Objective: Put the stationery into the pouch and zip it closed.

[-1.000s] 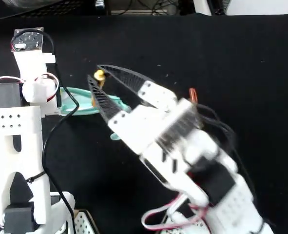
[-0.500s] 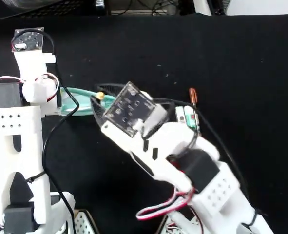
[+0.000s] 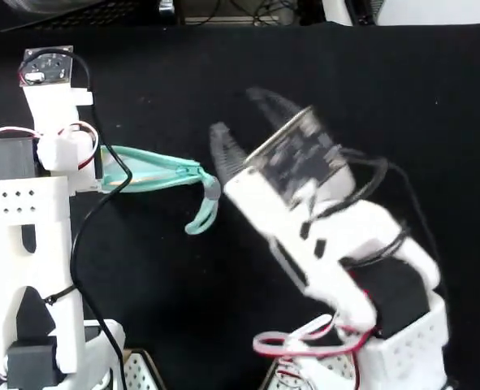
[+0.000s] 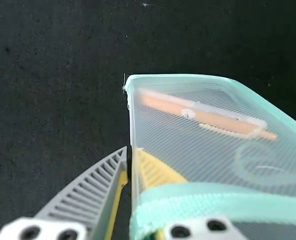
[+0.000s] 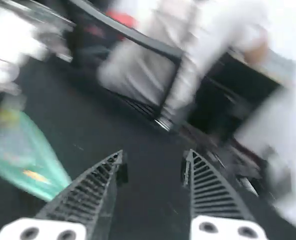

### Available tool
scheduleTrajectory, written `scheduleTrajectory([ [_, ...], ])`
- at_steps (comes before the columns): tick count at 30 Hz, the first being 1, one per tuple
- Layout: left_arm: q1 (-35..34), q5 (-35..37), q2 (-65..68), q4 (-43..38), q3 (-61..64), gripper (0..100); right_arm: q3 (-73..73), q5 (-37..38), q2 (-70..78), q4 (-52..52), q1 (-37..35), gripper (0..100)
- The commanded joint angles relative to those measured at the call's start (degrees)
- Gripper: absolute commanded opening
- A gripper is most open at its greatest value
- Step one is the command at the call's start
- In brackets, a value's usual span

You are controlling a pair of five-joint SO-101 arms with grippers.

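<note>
Pouch clamped, right side free.
My left gripper pinches the pouch mid-left; my right gripper is part open, empty, at centre.

Nothing readable shows on the pouch or anywhere else.

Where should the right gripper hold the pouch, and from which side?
Probably the pouch at its free end by the loop, from the side away from the left gripper, which clamps the other end; it stands on edge, thin enough for the jaws.
</note>
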Motion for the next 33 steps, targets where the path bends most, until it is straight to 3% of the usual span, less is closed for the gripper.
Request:
scheduleTrajectory([
  [1, 0.1, 0.0, 0.2, 0.4, 0.2, 3, 8.0, 0.0, 3.6, 0.4, 14.5, 18.2],
  [4, 0.1, 0.0, 0.2, 0.4, 0.2, 3, 17.5, 0.4, 10.9, -3.3, 20.9, 19.6],
  [7, 0.1, 0.0, 0.2, 0.4, 0.1, 3, 20.4, 0.7, 20.8, -6.2, 22.0, 20.4],
  [20, 0.1, 0.0, 0.2, 0.4, 0.2, 3, 3.2, 3.8, 61.3, -7.4, 21.5, 20.1],
  [33, 0.1, 0.0, 0.2, 0.4, 0.2, 3, -0.8, 9.8, 70.6, -4.2, 20.7, 18.2],
])
